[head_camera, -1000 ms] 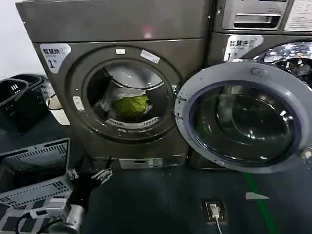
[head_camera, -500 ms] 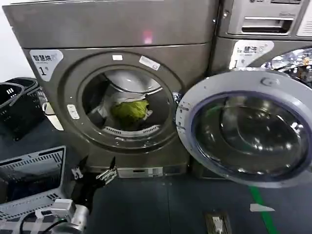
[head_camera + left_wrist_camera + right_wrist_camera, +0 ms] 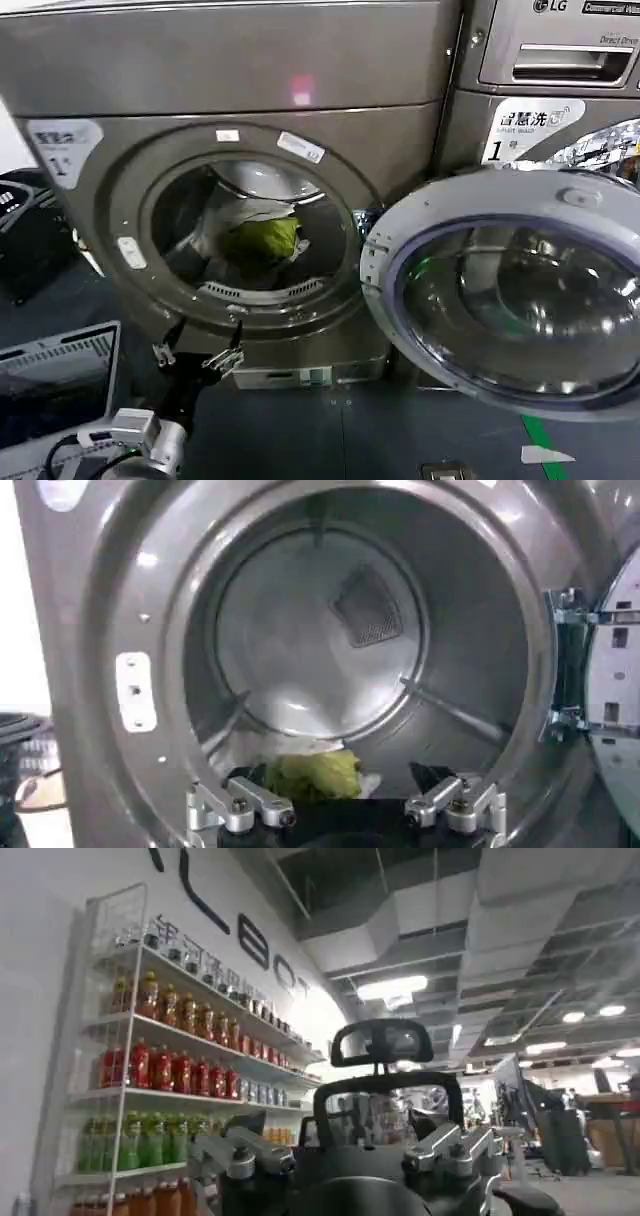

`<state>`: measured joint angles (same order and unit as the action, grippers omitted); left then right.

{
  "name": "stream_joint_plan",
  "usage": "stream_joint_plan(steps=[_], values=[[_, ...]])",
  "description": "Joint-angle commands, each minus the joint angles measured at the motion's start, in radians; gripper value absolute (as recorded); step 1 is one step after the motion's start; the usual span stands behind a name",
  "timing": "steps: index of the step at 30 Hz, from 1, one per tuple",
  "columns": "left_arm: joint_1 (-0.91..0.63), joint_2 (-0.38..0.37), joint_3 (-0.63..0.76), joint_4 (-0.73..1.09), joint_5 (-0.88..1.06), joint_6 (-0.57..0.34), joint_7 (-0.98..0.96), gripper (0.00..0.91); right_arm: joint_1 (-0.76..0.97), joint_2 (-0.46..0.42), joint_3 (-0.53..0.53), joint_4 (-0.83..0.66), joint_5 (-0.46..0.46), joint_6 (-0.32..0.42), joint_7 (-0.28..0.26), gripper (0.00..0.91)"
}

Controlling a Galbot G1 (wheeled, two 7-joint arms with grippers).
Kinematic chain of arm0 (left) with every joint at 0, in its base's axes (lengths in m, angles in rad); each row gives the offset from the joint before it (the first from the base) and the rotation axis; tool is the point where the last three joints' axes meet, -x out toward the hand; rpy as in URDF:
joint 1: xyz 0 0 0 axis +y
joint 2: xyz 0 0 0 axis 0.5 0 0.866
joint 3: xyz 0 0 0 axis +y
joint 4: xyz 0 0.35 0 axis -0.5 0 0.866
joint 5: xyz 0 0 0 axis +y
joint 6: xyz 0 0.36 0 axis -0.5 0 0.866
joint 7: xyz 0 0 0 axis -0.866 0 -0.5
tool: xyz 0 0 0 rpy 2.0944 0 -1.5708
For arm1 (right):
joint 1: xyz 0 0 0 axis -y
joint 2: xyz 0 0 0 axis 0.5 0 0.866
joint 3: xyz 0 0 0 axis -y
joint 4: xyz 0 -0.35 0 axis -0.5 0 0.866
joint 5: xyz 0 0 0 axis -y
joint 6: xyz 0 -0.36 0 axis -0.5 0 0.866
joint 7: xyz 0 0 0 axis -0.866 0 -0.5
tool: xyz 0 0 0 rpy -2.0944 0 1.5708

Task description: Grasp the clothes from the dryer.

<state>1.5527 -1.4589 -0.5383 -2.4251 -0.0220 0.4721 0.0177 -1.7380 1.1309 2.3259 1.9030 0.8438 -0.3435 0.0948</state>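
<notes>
Left gripper (image 3: 198, 352) open, fingers spread, low in front of the dark bronze-grey front-loading dryer (image 3: 240, 70), just below its porthole rim. Yellow-green fabric bundle of clothes with white cloth (image 3: 258, 238) lies in the drum, probably near the front lip. Right gripper (image 3: 345, 1153) looks open, aimed away at a shelf of drink bottles (image 3: 160, 1063).

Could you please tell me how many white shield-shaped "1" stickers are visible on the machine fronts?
2: one white shield-shaped sticker on the bronze-grey dryer, upper left of its porthole; another on the neighbouring LG machine.
</notes>
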Motion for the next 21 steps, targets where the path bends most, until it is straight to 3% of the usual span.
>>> stream_joint_plan(steps=[1,21], values=[[-0.002,0.001,0.0,0.005,0.0,0.0,0.001,0.907,-0.001,-0.001,0.006,-0.005,-0.001,0.001,0.001,0.907],[0.021,0.015,0.002,-0.067,0.018,-0.011,0.001,0.907,-0.009,0.009,0.0,0.01,0.003,0.002,-0.003,0.907]])
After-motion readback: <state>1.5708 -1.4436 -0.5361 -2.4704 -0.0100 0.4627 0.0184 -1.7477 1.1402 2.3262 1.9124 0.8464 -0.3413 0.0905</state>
